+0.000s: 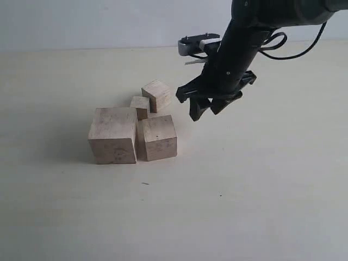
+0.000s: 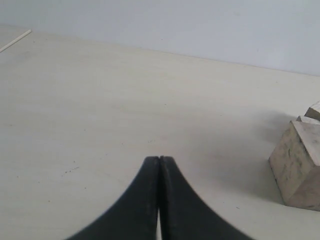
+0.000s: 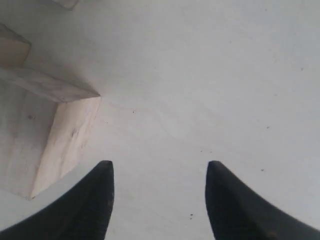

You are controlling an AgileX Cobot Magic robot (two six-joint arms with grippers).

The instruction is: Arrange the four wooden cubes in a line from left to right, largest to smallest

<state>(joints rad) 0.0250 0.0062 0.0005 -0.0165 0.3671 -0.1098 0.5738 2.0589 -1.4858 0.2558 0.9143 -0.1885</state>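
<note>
Four pale wooden cubes sit bunched together left of centre on the table. The largest cube [image 1: 113, 135] is at the front left, and the second-largest cube [image 1: 157, 137] touches its right side. Behind them stand the smallest cube [image 1: 140, 106] and a slightly bigger cube [image 1: 157, 95]. My right gripper [image 1: 205, 113] hangs open just right of the cluster, with nothing between its fingers. In the right wrist view the right gripper [image 3: 159, 170] has the second-largest cube [image 3: 60, 140] beside it. My left gripper [image 2: 159, 159] is shut and empty, with the largest cube [image 2: 299, 162] off to its side.
The pale table [image 1: 261, 190] stretches bare to the right of and in front of the cubes. A plain wall [image 1: 109, 22] runs behind it. The right arm's black cables [image 1: 283, 46] loop above the gripper.
</note>
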